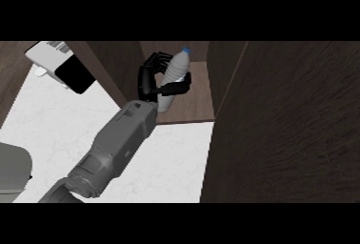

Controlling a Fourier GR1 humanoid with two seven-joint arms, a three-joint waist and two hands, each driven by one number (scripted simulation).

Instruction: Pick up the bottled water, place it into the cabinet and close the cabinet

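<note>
While inside cabinet (191,112), robot hand (148,80) curled round tilted bottled water (176,66).

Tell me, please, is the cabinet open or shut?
Open: the cabinet shows its inside, its door swung out at right, and the left hand holds the bottle in it.

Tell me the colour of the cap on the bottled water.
Blue cap on the bottled water; head view shows it best.
</note>
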